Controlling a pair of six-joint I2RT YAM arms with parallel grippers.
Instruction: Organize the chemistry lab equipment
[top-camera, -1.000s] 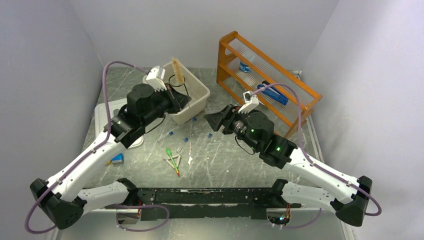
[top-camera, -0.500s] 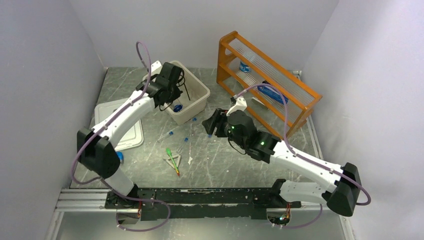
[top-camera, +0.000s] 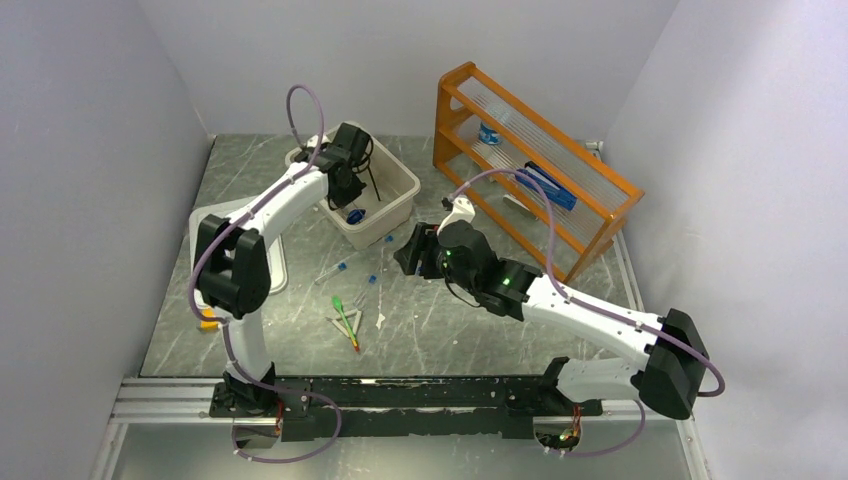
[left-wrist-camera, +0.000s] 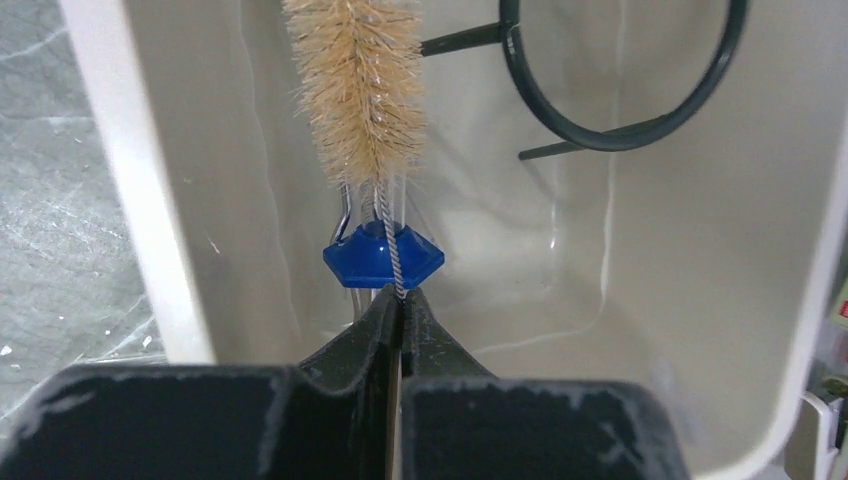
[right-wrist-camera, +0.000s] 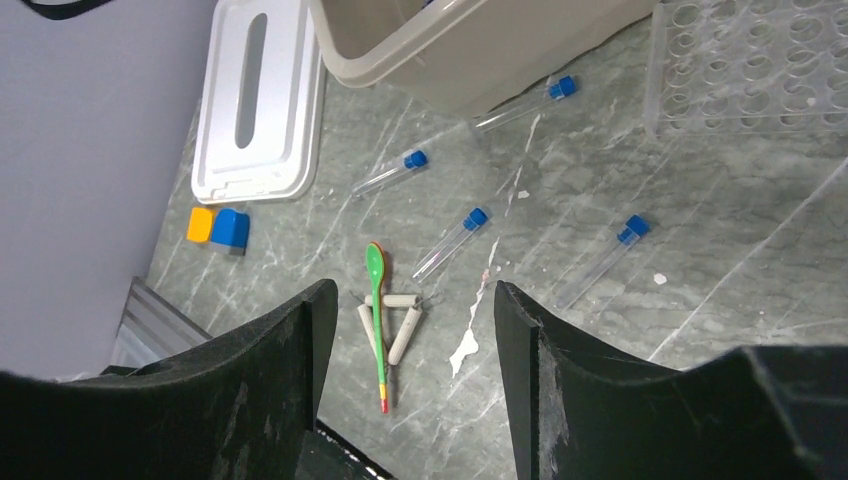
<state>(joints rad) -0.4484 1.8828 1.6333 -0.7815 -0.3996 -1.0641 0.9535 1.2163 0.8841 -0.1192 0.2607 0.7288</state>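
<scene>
Lab equipment is only partly sorted, judging from all three views.

From the top camera, the left gripper (top-camera: 345, 152) is reaching down into the beige bin (top-camera: 408, 190), where the ring stand (top-camera: 370, 172) is already sitting. The right gripper (top-camera: 408, 250) is hovering over the table just in front of the bin. Loose tubes (top-camera: 336, 270) and a green spoon (top-camera: 344, 316) are lying near it. The orange shelf (top-camera: 560, 190) is standing at the back right.

In the left wrist view, the jaws are pressing together on the twisted wire stem of the brush (left-wrist-camera: 365, 80), holding it inside the bin (left-wrist-camera: 150, 200). The ring stand (left-wrist-camera: 620, 135) is leaning by the far wall, and a blue cap (left-wrist-camera: 383, 255) is lying just beyond the fingertips. The brush is in place over the bin but is not yet being released.

In the right wrist view, the right gripper (right-wrist-camera: 410, 300) is looking down at the table with its jaws standing apart and nothing between them. Four blue-capped tubes (right-wrist-camera: 448, 247) are lying scattered, one just beside the bin (right-wrist-camera: 470, 50). The clear rack (right-wrist-camera: 760, 60) is sitting at the upper right, and its holes in view are holding nothing. The spoon (right-wrist-camera: 376, 290) and short white rods (right-wrist-camera: 405, 335) are lying together. The white lid (right-wrist-camera: 225, 120) is resting on the table apart from the bin.

Most of the job seems to be left: tubes, spoon and rods are all waiting. No tweezers can be made out.
</scene>
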